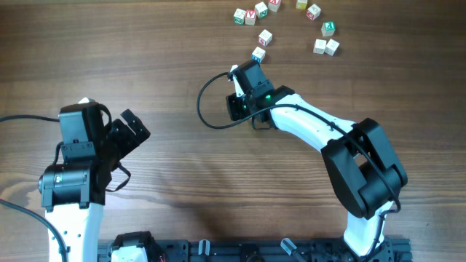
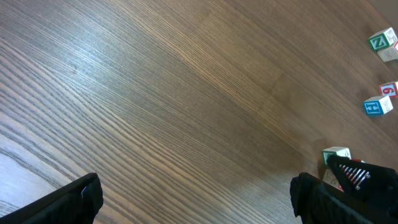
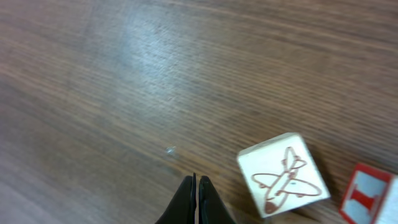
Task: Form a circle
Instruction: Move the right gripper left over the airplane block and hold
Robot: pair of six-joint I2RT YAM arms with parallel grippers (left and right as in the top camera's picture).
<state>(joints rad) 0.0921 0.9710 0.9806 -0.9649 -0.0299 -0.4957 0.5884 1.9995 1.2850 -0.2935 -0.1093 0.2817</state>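
brown wood-grain counter [image 1: 167,44], bare beneath the left arm. right tool [image 3: 196,184] pinched fully shut, gripping nothing, tip low over the wood. just ahead of it and off to its right, plane cube [image 3: 283,175], apart from the fingers; red-letter cube [image 3: 368,194] just beside that one, farther right. beyond the right tool, the circle [image 1: 261,9]: an arc of small cubes, not closed, gap on the side facing the tool. left tool [image 1: 135,128] spread wide, empty, well back from every cube. looks like a nudging step, closed tip serving as a pusher. next move likely calls for getting behind the plane cube and sliding it gently toward the gap, slowly enough not to knock its neighbours
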